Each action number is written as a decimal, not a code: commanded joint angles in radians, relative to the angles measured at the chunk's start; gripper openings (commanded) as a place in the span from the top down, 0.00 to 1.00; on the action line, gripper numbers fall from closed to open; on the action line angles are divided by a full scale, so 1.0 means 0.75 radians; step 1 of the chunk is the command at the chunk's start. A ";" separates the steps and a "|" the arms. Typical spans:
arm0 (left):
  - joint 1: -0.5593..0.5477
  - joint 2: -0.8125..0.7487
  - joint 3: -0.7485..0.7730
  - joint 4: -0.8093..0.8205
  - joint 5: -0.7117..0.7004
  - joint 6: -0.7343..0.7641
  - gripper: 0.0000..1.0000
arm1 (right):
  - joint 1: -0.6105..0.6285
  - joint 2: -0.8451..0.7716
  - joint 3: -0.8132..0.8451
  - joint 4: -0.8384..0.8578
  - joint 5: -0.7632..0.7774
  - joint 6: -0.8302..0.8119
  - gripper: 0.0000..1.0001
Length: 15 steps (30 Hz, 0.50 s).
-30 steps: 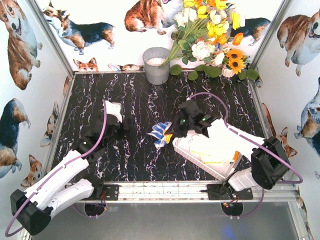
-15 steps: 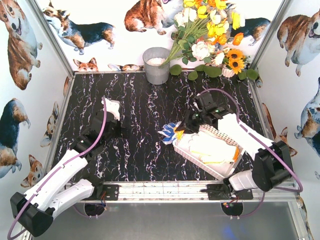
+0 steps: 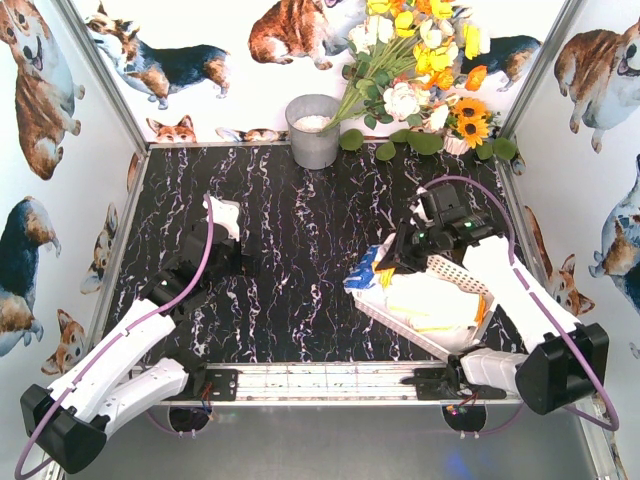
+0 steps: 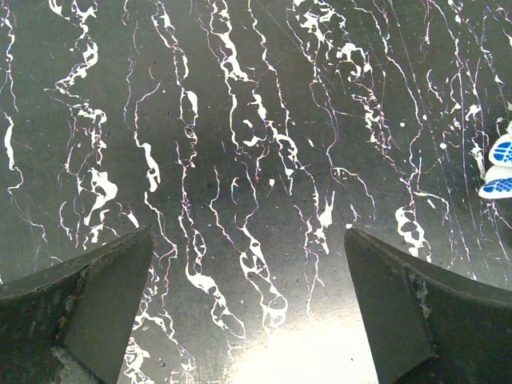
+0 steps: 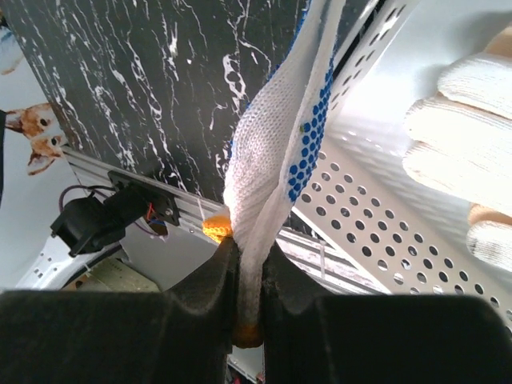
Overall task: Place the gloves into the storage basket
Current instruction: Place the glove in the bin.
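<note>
Two jaws on the right gripper (image 5: 250, 264) are pinched nearly together on one blue-dotted glove (image 5: 280, 152) - the grip is at the cuff end, w/ orange trim showing right at the pinch. From the wrist cam the glove stretches away from the fingers, white knit w/ blue dots down one face, running along the perforated wall of the storage basket (image 5: 376, 232). From the top cam I see the same glove (image 3: 365, 272) bunched at the basket's left end, at its rim (image 3: 455, 272), partly over the black marbled table (image 3: 290, 220); can't tell if it touches the rim. More gloves (image 3: 430, 300) lie piled inside the basket - mostly white, some yellow - and the wrist cam catches their fingertips (image 5: 456, 136). Basket sits angled on the right side of the table, just ahead of the right arm's base. The left gripper (image 4: 248, 240) is spread wide w/ nothing btwn the fingers, over bare tabletop on the left side (image 3: 240, 255), well apart from the basket. Its cam picks up a bit of the dotted glove (image 4: 498, 164) at the right edge. At the far edge stand a grey bucket (image 3: 313, 130) and flowers (image 3: 420, 70).
</note>
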 commanded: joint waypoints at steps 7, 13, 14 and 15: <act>0.015 -0.013 0.012 0.030 0.008 0.002 0.00 | -0.036 -0.065 0.137 -0.156 -0.035 -0.128 1.00; 0.015 -0.016 0.012 0.030 0.009 0.001 0.00 | -0.045 -0.064 0.213 -0.231 -0.040 -0.170 1.00; 0.015 -0.017 0.012 0.030 0.009 0.001 0.00 | -0.052 -0.066 0.227 -0.253 -0.039 -0.179 1.00; 0.015 -0.017 0.012 0.032 0.009 0.002 0.00 | -0.058 -0.068 0.243 -0.275 -0.038 -0.194 1.00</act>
